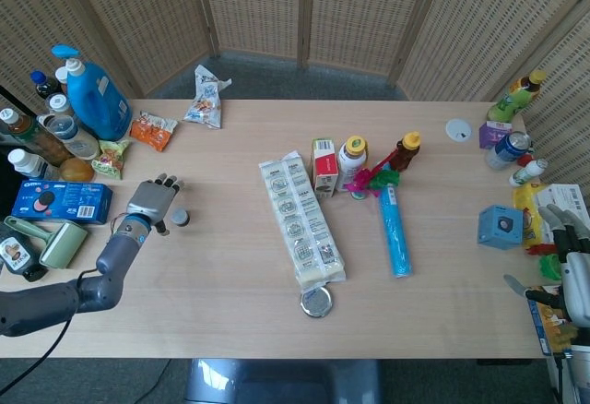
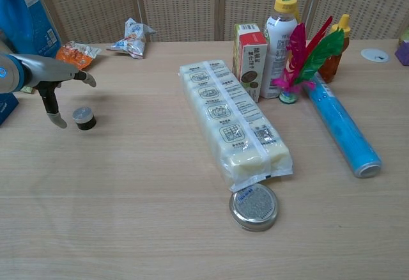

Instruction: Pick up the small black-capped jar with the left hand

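The small black-capped jar (image 1: 180, 217) (image 2: 84, 118) stands upright on the table at the left, its top looking grey. My left hand (image 1: 152, 203) (image 2: 46, 82) hovers just to the left of it, fingers spread and holding nothing. One fingertip (image 2: 59, 122) hangs beside the jar with a small gap between them. My right hand (image 1: 573, 256) hovers above the far right side of the table, its fingers extended and nothing in it; the chest view does not show it.
A long packet of white blocks (image 2: 233, 123) and a round tin (image 2: 254, 206) lie mid-table. A carton, bottle, feather toy and blue tube (image 2: 342, 124) stand to the right. Bottles, a blue detergent jug (image 1: 95, 95) and a biscuit box (image 1: 60, 201) crowd the left edge.
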You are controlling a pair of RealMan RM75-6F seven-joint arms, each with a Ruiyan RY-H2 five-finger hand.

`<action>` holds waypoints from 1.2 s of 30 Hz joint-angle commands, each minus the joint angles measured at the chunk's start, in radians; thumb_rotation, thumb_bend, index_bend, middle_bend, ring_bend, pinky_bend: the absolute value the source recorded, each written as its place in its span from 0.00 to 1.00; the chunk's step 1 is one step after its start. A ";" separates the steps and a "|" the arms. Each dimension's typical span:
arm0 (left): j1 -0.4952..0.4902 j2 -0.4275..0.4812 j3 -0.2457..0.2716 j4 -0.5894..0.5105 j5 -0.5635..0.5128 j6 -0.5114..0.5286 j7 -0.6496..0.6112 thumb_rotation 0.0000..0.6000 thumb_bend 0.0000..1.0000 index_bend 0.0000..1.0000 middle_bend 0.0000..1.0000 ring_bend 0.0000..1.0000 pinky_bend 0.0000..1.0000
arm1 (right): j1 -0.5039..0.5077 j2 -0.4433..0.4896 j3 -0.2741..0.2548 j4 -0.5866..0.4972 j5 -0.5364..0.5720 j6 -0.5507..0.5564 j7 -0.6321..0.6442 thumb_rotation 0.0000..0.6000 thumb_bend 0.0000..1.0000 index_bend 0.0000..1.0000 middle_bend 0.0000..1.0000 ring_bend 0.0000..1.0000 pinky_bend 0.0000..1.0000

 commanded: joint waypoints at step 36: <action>0.113 -0.216 -0.143 0.236 0.194 0.068 0.087 1.00 0.00 0.80 0.63 0.67 0.78 | -0.002 0.008 0.001 0.002 0.001 -0.004 0.034 1.00 0.00 0.00 0.00 0.00 0.00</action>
